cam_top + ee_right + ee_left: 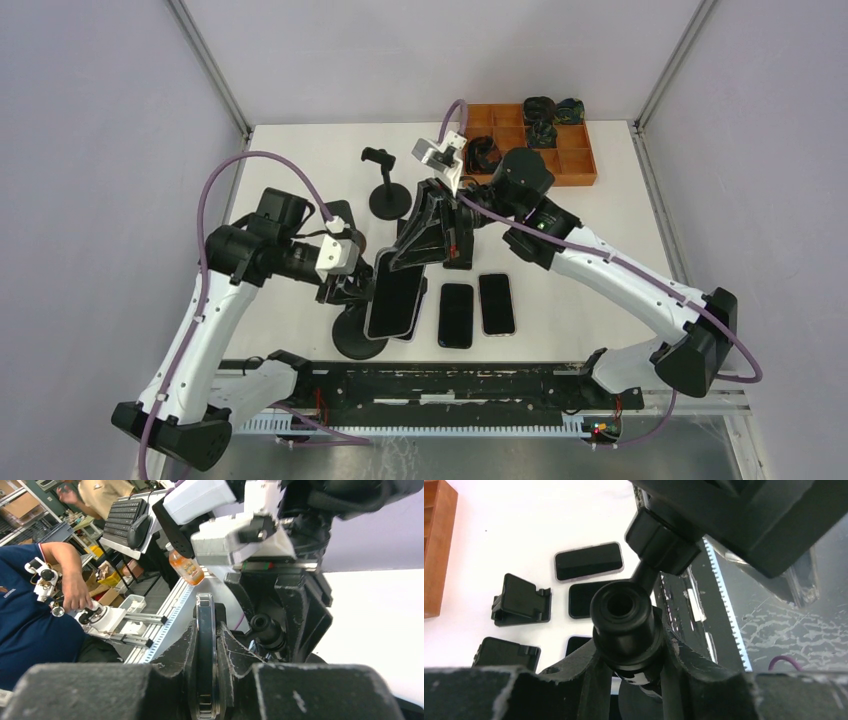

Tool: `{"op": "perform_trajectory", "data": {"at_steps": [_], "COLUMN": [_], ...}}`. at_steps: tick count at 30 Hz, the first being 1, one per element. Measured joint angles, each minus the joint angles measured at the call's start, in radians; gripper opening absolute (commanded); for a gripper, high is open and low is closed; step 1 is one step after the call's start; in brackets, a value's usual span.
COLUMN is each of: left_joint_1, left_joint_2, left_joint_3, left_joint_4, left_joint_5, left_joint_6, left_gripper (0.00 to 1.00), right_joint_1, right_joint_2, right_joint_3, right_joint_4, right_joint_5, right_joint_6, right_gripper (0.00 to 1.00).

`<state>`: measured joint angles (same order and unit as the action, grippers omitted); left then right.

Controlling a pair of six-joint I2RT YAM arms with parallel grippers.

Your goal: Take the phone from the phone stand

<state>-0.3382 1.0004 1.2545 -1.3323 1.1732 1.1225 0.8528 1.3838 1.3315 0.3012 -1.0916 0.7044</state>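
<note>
A black phone [393,297] in a clear case stands tilted in the clamp of a black phone stand [357,338] at the table's near edge. My left gripper [352,285] is shut on the stand's stem; in the left wrist view the fingers [704,665] squeeze the round stem knob [623,611]. My right gripper [408,256] is shut on the phone's top end. In the right wrist view the phone [205,630] shows edge-on, pinched between both pads, with the stand's knob [266,628] just to its right.
Two more phones [456,314] [496,303] lie flat to the right of the stand. A second stand [386,192] stands at the table's middle back. A wooden tray [575,165] with dark items sits back right. Low black folding stands [521,600] lie nearby.
</note>
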Motion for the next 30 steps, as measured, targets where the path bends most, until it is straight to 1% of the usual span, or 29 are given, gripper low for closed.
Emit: {"op": "perform_trajectory", "data": {"at_steps": [4,8,13,18,20,22,23,25,28,30], "left_joint_1": [-0.001,-0.003,-0.005,-0.005,-0.005,-0.005,-0.005,-0.005,-0.005,-0.005], "left_joint_2": [-0.018,-0.052,-0.061,-0.062,-0.062,-0.062,-0.062,-0.061,-0.056,-0.050], "left_joint_3": [-0.031,-0.077,-0.078,-0.078,-0.077,-0.076,-0.072,-0.061,-0.029,-0.005], "left_joint_4": [-0.025,-0.098,-0.138,-0.140,-0.140,-0.140,-0.141,-0.143,-0.150,-0.154], "left_joint_5": [-0.070,-0.184,-0.216,-0.233,-0.235,-0.237,-0.238,-0.236,-0.225,-0.220], "left_joint_6": [0.043,0.119,0.154,0.166,0.173,0.174,0.174,0.174,0.173,0.173], "left_gripper": [0.02,0.02,0.02,0.02,0.02,0.02,0.02,0.02,0.02,0.02], "right_joint_1": [-0.056,-0.157,-0.202,-0.249,-0.300,-0.357,-0.391,-0.446,-0.508,-0.537], "right_joint_2": [0.000,-0.022,-0.078,-0.103,-0.108,-0.109,-0.107,-0.098,-0.079,-0.064], "right_joint_3": [0.021,0.066,0.079,0.080,0.092,0.119,0.158,0.208,0.202,0.126], "right_joint_4": [0.039,0.116,0.175,0.170,0.079,-0.072,-0.224,-0.431,-0.618,-0.703], "right_joint_5": [-0.010,0.022,0.037,0.021,0.019,0.044,0.097,0.220,0.369,0.463], "right_joint_6": [0.039,0.073,0.092,0.098,0.053,-0.036,-0.127,-0.261,-0.390,-0.459], "right_gripper": [0.00,0.00,0.00,0.00,0.00,0.00,0.00,0.00,0.00,0.00]}}
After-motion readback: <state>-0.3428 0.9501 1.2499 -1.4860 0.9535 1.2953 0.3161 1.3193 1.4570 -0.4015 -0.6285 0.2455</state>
